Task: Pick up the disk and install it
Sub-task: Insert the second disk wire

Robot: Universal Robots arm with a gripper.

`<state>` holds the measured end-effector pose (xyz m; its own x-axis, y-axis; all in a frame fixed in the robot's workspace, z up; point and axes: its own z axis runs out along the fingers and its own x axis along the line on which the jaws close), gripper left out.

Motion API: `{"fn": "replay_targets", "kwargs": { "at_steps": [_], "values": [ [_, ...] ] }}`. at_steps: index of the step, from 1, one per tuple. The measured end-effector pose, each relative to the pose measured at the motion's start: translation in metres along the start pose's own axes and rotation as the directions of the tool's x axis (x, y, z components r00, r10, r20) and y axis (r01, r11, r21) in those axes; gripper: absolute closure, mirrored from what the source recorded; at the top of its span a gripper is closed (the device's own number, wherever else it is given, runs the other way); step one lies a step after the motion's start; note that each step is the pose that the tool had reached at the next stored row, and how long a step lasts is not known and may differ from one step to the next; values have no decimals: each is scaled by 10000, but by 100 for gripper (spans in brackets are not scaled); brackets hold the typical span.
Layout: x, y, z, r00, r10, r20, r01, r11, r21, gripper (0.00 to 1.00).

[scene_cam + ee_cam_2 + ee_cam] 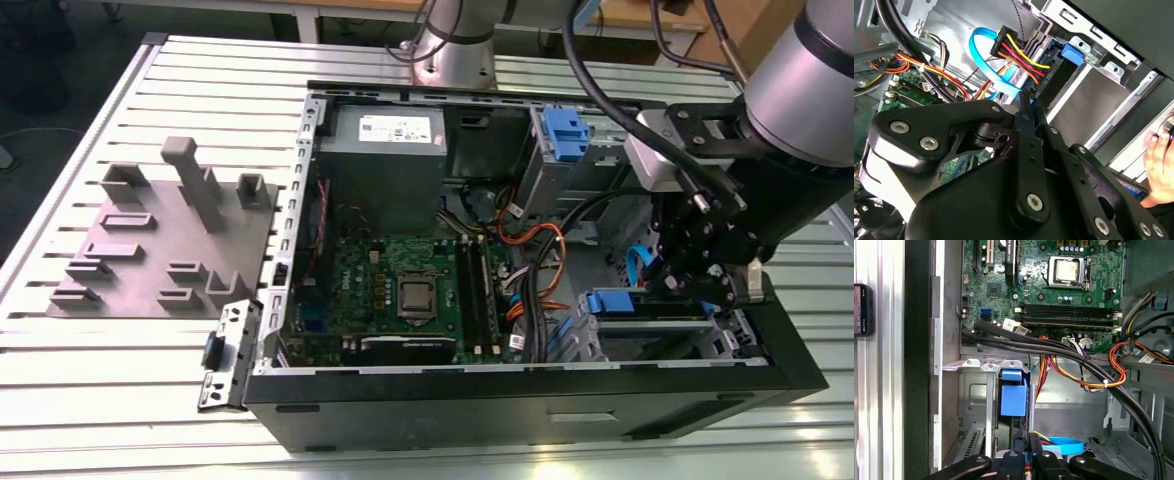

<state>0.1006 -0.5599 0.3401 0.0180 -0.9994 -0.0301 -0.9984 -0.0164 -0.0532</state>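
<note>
Gripper (711,268) sits low inside the PC case (534,400), over the drive bay at the case's front corner, fingers nearly together with something thin pinched between them. Disk (1013,397) is already slotted edge-on in the bay, blue carrier tab outward, cables just beside it. Case lies open on a slatted metal table (107,370); grey fixture block (160,240) near the table's edge.

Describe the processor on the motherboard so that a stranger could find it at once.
Inside the open computer case, find the green motherboard. The processor is the bare silver square in its socket beside the long memory slots, the only shiny plate there.
</note>
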Motion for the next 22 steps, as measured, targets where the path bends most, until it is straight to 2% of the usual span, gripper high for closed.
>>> {"fn": "replay_targets", "kwargs": {
  "at_steps": [22],
  "values": [
    [36, -2, 17, 10000, -1, -2, 1, 10000, 0, 84]
  ]
}}
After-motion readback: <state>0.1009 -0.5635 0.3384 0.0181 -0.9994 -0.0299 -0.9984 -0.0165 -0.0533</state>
